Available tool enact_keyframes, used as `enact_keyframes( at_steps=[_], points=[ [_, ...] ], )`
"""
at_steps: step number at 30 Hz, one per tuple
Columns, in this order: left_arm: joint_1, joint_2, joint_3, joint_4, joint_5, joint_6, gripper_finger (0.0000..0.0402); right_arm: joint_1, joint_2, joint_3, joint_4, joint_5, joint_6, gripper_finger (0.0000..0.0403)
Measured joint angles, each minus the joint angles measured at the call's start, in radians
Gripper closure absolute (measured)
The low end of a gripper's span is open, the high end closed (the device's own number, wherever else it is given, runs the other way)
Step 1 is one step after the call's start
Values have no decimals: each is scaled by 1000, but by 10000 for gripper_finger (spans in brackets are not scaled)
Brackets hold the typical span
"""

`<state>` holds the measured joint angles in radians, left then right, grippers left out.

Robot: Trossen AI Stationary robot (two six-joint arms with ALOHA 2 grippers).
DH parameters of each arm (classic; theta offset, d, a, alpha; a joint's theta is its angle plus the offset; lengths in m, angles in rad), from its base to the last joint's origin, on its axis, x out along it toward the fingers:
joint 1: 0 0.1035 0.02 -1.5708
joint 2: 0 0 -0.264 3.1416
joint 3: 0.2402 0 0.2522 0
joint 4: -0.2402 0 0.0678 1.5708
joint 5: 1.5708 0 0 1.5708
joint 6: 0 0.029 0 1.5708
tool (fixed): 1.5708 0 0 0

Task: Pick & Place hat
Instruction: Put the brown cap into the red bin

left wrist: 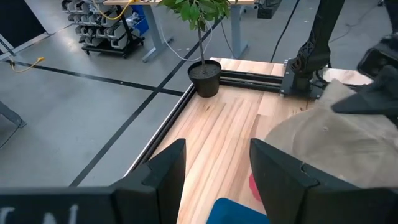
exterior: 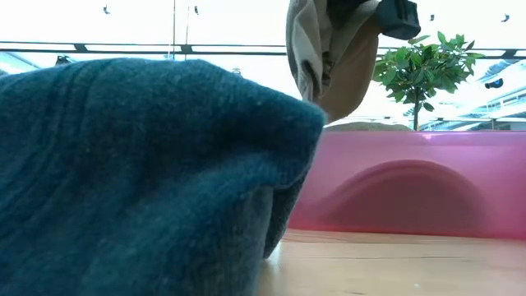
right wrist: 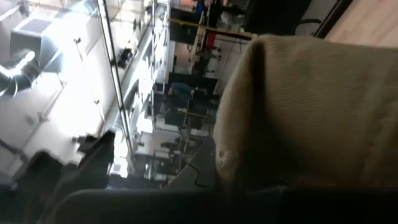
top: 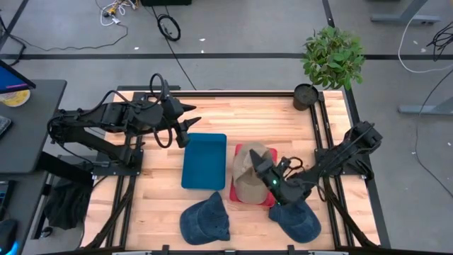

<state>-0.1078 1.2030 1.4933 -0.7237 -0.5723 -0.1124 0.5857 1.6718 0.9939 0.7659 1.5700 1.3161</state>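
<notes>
A tan hat [top: 248, 173] is over the red tray [top: 237, 195], which shows pink in the low view [exterior: 411, 185]. My right gripper [top: 265, 170] is shut on the tan hat, and the right wrist view is about half filled by it [right wrist: 311, 106]. Two blue denim hats lie crown-up near the table's near edge [top: 205, 219] [top: 297, 221]; one fills the low view's foreground [exterior: 140, 173]. My left gripper [top: 190, 122] hovers open over the far left corner of the blue tray [top: 204, 161], touching nothing. My right gripper holds the tan hat at its right side [top: 260, 164], coming slanting from the table's right and near side. In the low view the hat hangs [exterior: 325, 66] below the gripper, above the tray's rim. The hat itself hides the fingers in the wrist view.
A potted plant [top: 331, 57] stands at the table's far right corner. The blue tray lies left of the red tray at mid-table. Bare wood shows along the far side [top: 248, 117] and between the two denim hats.
</notes>
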Motion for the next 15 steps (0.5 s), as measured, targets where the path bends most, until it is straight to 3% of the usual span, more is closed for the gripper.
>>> enact_keyframes(
  at_steps=[15],
  points=[
    [0, 0, 0, -7, 0, -15, 220, 135, -6, 1, -43, 1, -394, 402]
  ],
)
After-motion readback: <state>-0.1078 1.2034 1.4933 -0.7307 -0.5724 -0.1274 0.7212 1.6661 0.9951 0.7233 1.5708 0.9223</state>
